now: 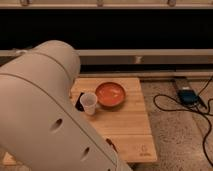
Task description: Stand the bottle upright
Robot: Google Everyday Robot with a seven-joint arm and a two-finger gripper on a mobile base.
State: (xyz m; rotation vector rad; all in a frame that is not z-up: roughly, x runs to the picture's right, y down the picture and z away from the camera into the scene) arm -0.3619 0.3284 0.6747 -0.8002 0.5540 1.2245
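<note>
The bottle is hidden; nothing of it shows in the camera view. My gripper is out of view too, somewhere behind or below the big white arm shell (47, 115) that fills the left half of the picture. That shell covers the left part of the wooden table (127, 127).
On the table stand an orange bowl (110, 94) and, just left of it, a translucent plastic cup (89, 103). A small dark thing (79, 104) lies beside the cup at the arm's edge. Right of the table, a blue box (188, 95) and black cables (175, 107) lie on the speckled floor.
</note>
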